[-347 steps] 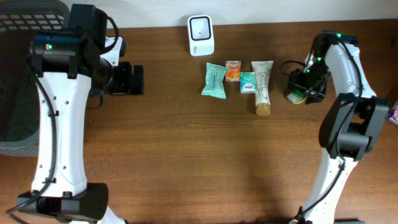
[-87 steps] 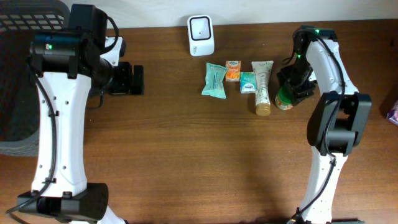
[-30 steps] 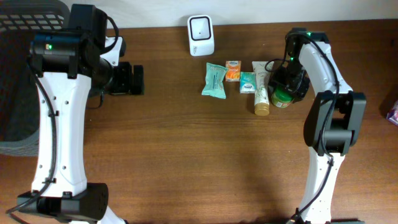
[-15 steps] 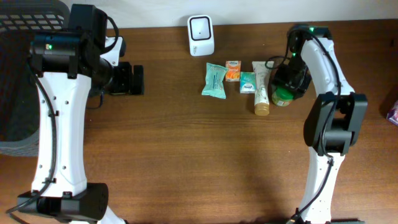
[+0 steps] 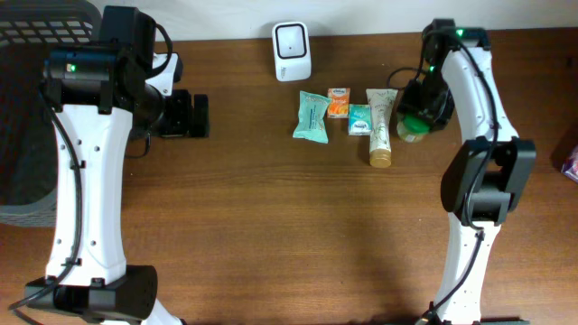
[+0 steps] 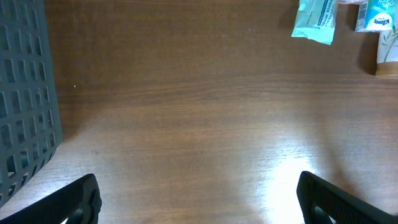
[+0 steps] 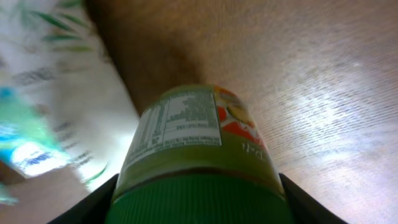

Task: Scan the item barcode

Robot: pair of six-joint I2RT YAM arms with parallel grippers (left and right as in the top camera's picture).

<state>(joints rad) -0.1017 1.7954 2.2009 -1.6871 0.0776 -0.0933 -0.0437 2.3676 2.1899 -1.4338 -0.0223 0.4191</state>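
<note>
A green-lidded bottle (image 5: 414, 125) with a printed label hangs just right of the item row, my right gripper (image 5: 418, 110) shut on it. In the right wrist view the bottle (image 7: 193, 140) fills the lower middle of the frame, and the right gripper (image 7: 199, 202) has a dark finger pressed against each side of the ribbed lid. The white scanner (image 5: 292, 51) stands at the table's far edge, apart from the bottle; no barcode shows. My left gripper (image 5: 194, 116) is open far to the left, over bare wood in the left wrist view (image 6: 199, 199).
A teal packet (image 5: 311, 116), an orange box (image 5: 338, 102), a small teal box (image 5: 359, 119) and a cream tube (image 5: 380, 125) lie in a row below the scanner. A dark mesh basket (image 5: 36, 108) sits at the left edge.
My right gripper has carried the green bottle a little toward the table's far side, beside the tube. The left arm has not moved.
</note>
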